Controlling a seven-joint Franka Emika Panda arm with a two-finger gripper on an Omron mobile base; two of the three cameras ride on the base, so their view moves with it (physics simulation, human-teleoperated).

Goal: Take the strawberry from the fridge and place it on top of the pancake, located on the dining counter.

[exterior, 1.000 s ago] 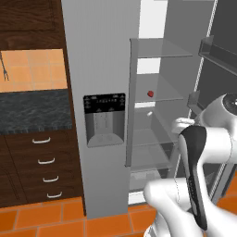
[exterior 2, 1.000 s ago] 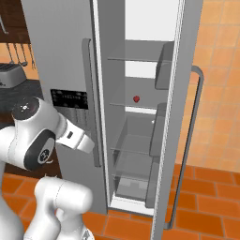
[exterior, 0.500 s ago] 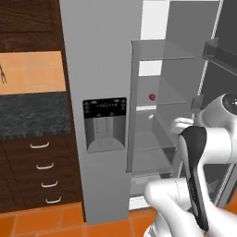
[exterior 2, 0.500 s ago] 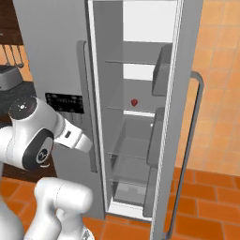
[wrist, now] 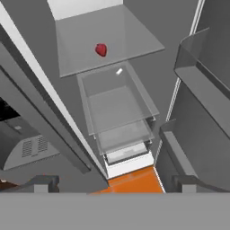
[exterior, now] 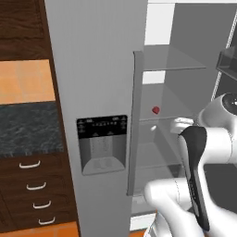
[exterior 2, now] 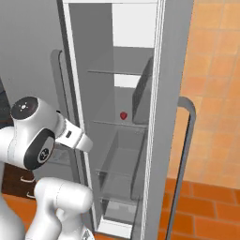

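With its jaws spread wide and empty, the gripper point(wrist: 112, 183) looks into the open fridge point(exterior: 97, 83), where the strawberry point(wrist: 101, 49) sits alone on a glass shelf point(wrist: 134, 38); tiny, light and likely soft, it wants a gentle pinch across its rounded sides.

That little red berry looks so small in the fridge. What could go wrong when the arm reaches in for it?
The strawberry is tiny and round on a smooth glass shelf, so the open gripper could nudge it away or close beside it. The opening is narrow too: the arm might bump the fridge door's edge or the door bins going in.
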